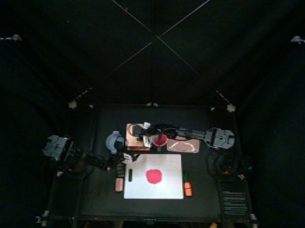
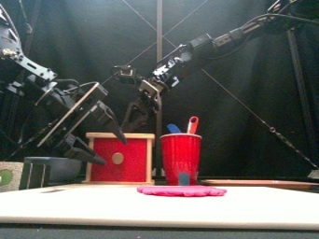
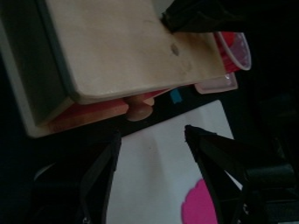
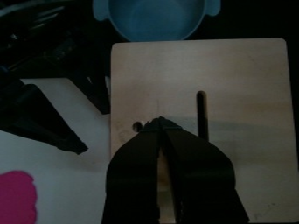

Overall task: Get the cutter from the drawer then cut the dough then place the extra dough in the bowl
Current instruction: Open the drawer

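Observation:
The pale wooden box [image 2: 121, 138] with its red drawer front [image 2: 119, 160] stands behind the white cutting board [image 2: 75, 207]; the drawer looks closed. A flat pink dough disc [image 2: 182, 190] lies on the board. My left gripper [image 3: 155, 138] is open just in front of the drawer front [image 3: 100, 114]. My right gripper [image 4: 156, 129] is shut, its tips over the box's top [image 4: 239, 96] near the slot. The blue-grey bowl [image 4: 158, 17] sits just left of the box. No cutter is in sight.
A red cup [image 2: 181, 159] with a blue and a red toy knife stands right of the box, close behind the dough. A small pink piece and a small orange one [image 1: 187, 188] lie at the board's left and right edges.

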